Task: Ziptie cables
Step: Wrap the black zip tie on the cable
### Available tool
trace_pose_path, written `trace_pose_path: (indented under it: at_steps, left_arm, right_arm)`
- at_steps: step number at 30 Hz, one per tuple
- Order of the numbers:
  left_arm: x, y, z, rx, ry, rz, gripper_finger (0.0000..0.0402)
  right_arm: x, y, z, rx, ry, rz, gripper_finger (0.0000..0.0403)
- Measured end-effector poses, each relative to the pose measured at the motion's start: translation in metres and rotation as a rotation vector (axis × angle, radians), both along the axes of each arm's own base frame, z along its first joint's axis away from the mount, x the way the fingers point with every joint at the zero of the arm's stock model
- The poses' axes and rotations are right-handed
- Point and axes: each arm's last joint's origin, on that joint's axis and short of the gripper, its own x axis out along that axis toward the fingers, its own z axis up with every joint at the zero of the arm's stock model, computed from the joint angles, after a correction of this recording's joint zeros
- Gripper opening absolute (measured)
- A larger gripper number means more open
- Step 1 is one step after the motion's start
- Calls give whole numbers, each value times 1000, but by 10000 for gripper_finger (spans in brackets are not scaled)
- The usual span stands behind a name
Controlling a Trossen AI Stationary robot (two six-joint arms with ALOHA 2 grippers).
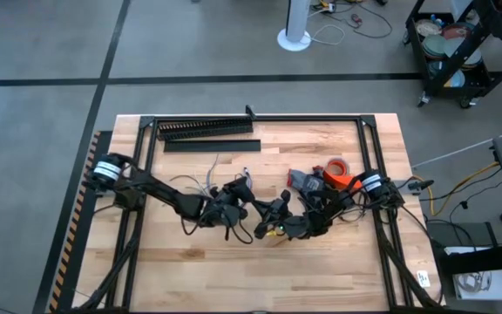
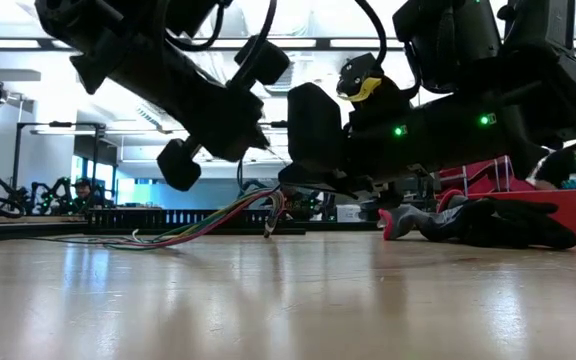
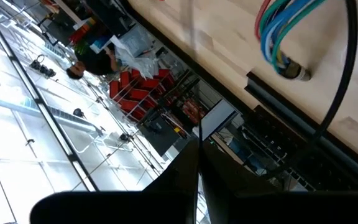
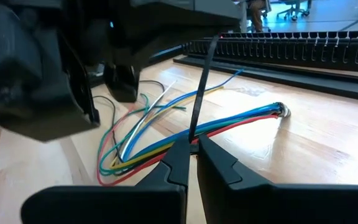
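Pale wood filled the lower middle of the high view: your bench carried the cables left of centre, with both arms meeting at mid-frame, the left pincer beside the right pincer. In the low view the cables trailed along the bench at centre-left, loose and untied. Your left wrist view showed that pincer clenched, though on what I could not tell. In the right wrist view, your pincer gripped a ziptie standing upright over the cables at mid-frame. Judging by this, no tie was looped yet; wrapping and cinching remained.
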Motion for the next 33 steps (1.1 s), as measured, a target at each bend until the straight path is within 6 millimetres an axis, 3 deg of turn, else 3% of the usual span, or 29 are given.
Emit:
trace_pose_path:
  at_steps: [8, 33]
  left_arm:
    - [-2, -1, 3, -11, -10, -13, 0]
    - [-16, 0, -17, -26, 60, -25, 0]
  right_arm:
    - [1, 0, 2, 3, -6, 2, 0]
    - [3, -11, -4, -4, 65, 19, 0]
